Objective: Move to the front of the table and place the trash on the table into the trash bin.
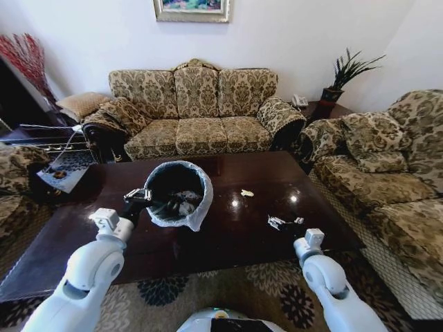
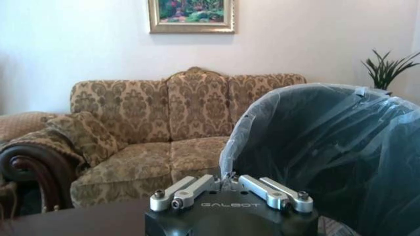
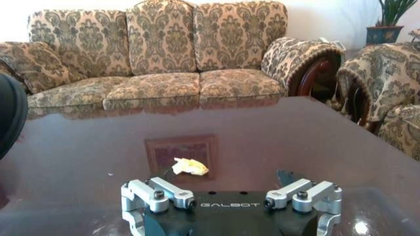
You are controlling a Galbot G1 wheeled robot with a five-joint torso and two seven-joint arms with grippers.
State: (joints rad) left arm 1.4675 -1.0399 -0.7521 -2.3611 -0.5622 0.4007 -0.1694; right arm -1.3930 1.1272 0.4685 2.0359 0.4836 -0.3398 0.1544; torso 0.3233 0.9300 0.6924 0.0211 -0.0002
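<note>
At left centre of the head view, the left pincer (image 1: 147,198) is closed on the bag-lined rim of the small round black trash bin (image 1: 178,194), which stands on the glossy dark brown bench (image 1: 228,228). A yellowish scrap (image 1: 247,193) lies mid-bench. Lower right, the right pincer (image 1: 282,223) is spread open over bare tabletop.

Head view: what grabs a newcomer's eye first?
The round black trash bin with a translucent white bag liner, tilted on the glossy dark brown wooden table with the left gripper at its rim. Then the small yellowish scrap mid-table, beyond the right gripper.
</note>
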